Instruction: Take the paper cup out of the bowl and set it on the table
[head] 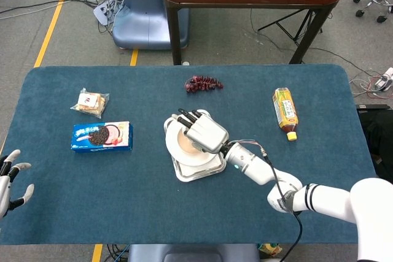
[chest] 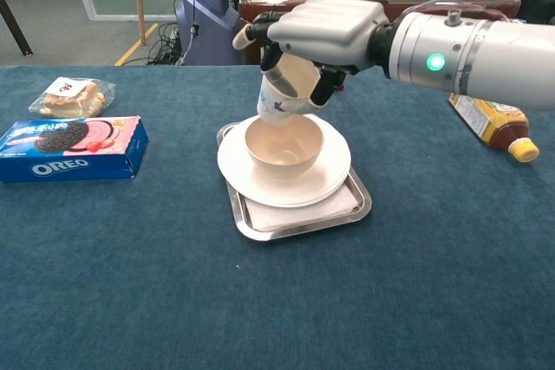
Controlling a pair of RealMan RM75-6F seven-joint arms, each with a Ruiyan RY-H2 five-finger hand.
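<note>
Gripping paper cup [chest: 284,93] above bowl [chest: 283,146]: right hand [chest: 323,30]

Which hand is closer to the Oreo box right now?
Left. The left hand waits open at the table's near-left edge, to the left of the Oreo box; the right hand holds the paper cup above the bowl.

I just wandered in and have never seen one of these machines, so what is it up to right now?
The robot's right hand is holding a paper cup in its fingers, just above a bowl that sits on a white plate on a metal tray. The cup is tilted and no longer inside the bowl, but not yet set down on the blue table. The left hand waits open at the table's edge, holding nothing.
</note>
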